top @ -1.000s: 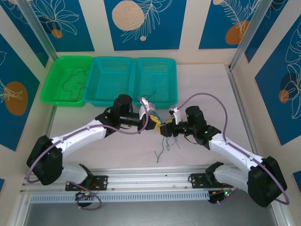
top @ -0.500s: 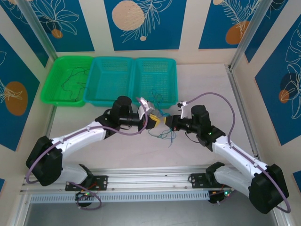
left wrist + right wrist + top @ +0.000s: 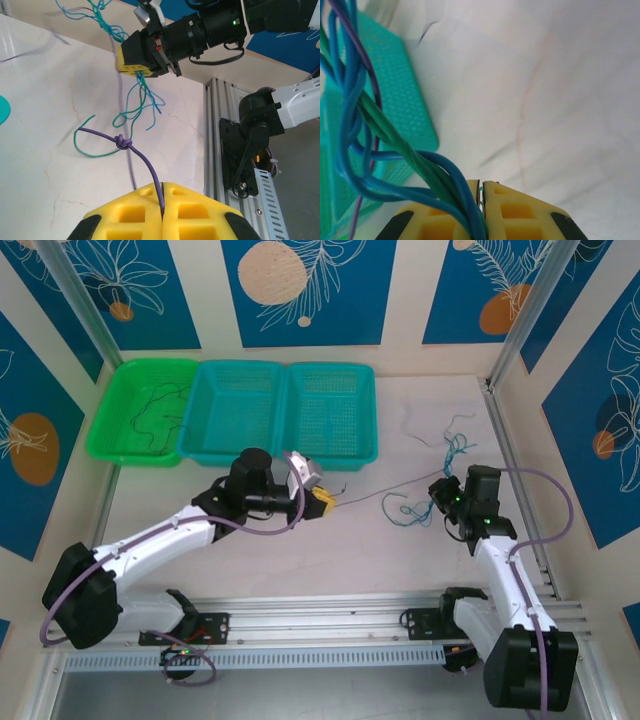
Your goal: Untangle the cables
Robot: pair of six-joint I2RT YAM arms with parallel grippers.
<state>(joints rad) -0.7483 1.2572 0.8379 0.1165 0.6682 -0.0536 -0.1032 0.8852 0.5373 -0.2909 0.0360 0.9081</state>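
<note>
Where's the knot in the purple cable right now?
Left wrist view: the knot sits on the purple cable just ahead of the left end effector, between it and the right end effector.

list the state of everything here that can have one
left gripper, shut on the purple cable
right gripper, shut on the blue and green cables
purple cable, knotted near its free end
blue and green cables, twisted together, ends hanging loose
dark cable, lying loose in the green basket
</note>
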